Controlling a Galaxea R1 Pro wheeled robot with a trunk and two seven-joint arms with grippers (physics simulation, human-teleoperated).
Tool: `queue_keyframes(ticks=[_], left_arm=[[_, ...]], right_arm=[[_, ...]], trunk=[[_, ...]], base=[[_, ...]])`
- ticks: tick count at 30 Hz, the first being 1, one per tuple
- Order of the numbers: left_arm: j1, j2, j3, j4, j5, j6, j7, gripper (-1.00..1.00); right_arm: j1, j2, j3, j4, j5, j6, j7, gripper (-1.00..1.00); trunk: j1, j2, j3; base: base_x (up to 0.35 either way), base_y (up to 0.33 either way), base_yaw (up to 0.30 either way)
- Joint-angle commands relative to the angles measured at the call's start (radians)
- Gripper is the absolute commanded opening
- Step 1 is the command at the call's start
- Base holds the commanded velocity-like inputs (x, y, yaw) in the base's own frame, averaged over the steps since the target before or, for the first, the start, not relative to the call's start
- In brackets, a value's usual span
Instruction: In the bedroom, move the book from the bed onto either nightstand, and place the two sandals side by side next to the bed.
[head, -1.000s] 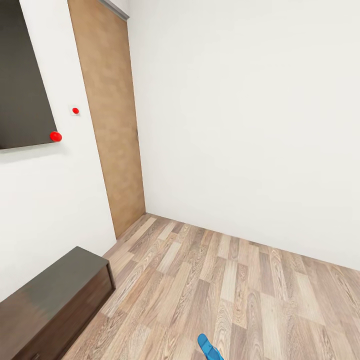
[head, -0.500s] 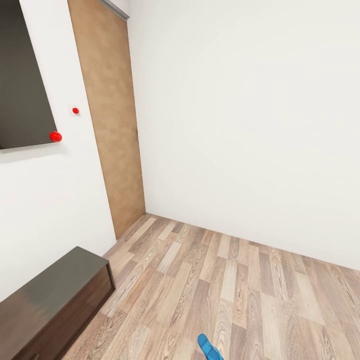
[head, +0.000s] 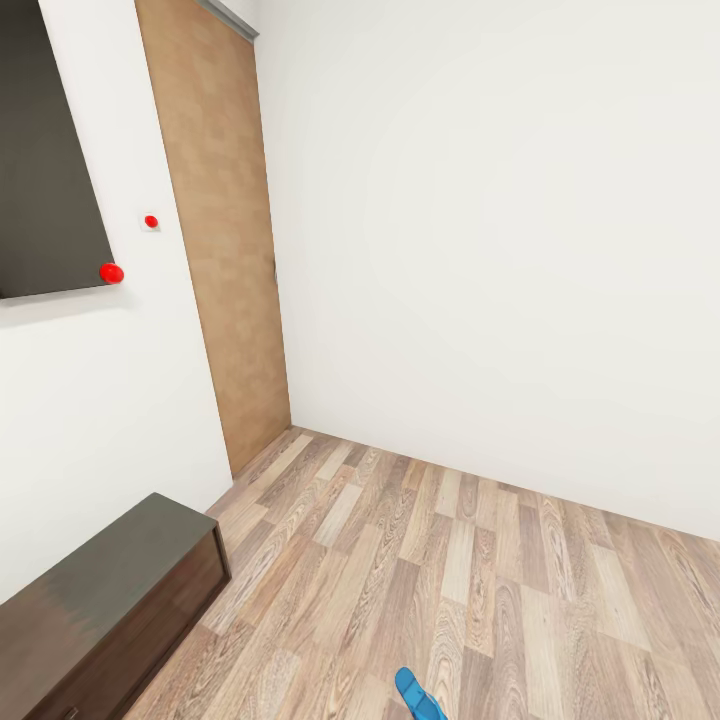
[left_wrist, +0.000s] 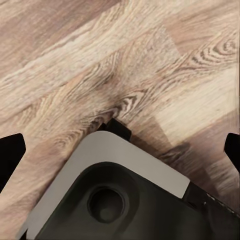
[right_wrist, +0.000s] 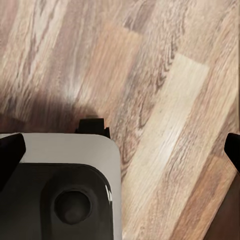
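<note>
Sandal (head: 418, 696) unmoved; view unchanged

Head view: from high up, looking forward and down into a room corner, at the white wall (head: 500, 250) and wood-plank floor (head: 450, 580).
Left wrist view: aimed straight down, close over the floor and the robot's grey base (left_wrist: 115, 195).
Right wrist view: likewise downward, close.
Shared: the plank floor; both wrist views catch the base.
</note>
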Motion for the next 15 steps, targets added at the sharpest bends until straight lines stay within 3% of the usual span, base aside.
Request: queue_keyframes(ticks=[1, 6, 9, 15], left_arm=[[-0.001, 0.000, -0.002, -0.001, 0.021, -0.002, 0.000, 1.00], [-0.022, -0.001, -0.002, -0.010, 0.056, 0.000, 0.002, 1.00], [-0.062, -0.001, -0.002, -0.040, 0.076, 0.021, 0.003, 1.00], [-0.138, -0.001, -0.002, -0.084, 0.138, 0.139, -0.002, 1.00]], right_arm=[[-0.001, 0.000, 0.000, -0.009, -0.001, -0.002, -0.004, 1.00], [-0.003, -0.003, -0.001, -0.101, -0.001, 0.008, -0.032, 1.00], [-0.019, -0.009, -0.003, -0.172, -0.010, 0.017, -0.083, 1.00], [-0.117, 0.000, 0.001, -0.212, -0.049, 0.080, -0.148, 1.00]], trunk=[[0.000, 0.000, -0.001], [0.000, 0.000, -0.001], [0.000, 0.000, -0.001], [0.000, 0.000, -0.001]], base=[[0.000, 0.000, 0.000], [0.000, 0.000, 0.000], [0.000, 0.000, 0.000], [0.000, 0.000, 0.000]])
